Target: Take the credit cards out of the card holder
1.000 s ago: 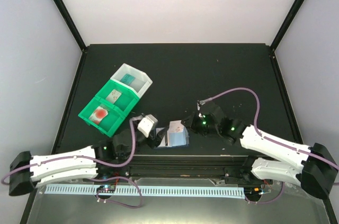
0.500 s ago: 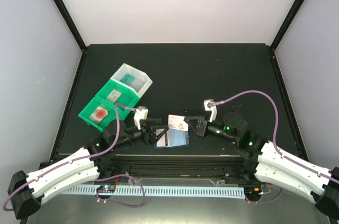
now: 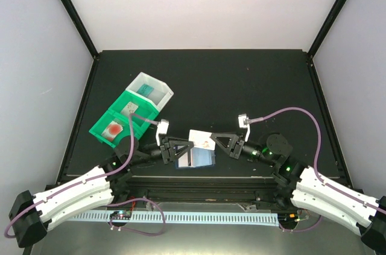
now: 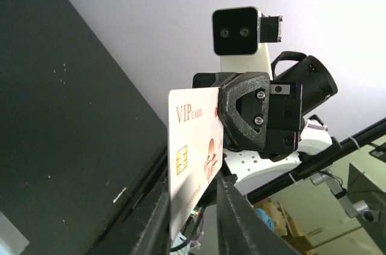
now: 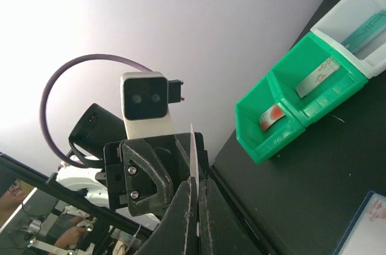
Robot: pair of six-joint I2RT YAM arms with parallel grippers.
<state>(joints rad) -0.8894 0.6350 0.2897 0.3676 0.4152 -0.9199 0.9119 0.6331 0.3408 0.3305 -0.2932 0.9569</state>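
Observation:
The card holder (image 3: 196, 158) lies open on the table between the arms, pale blue inside; one corner of it (image 5: 369, 226) shows in the right wrist view. Above it a white credit card (image 3: 201, 138) printed "VIP CARD" (image 4: 192, 140) is held up on edge. My right gripper (image 3: 215, 141) is shut on the card's right end (image 5: 196, 184). My left gripper (image 3: 187, 145) faces it from the left. The card's left end stands between the left gripper's (image 4: 193, 184) narrowly parted fingers, with a gap still showing on one side.
A green two-compartment bin (image 3: 96, 128) at the left holds a red-orange card (image 3: 113, 129) and a grey card (image 3: 129, 109). A white bin (image 3: 161, 90) behind it holds a teal card. The table's near edge rail runs just below the holder.
The right gripper has lifted the white card out of the holder. The left gripper has swung in from the left, and its jaws have narrowed around the card's free end.

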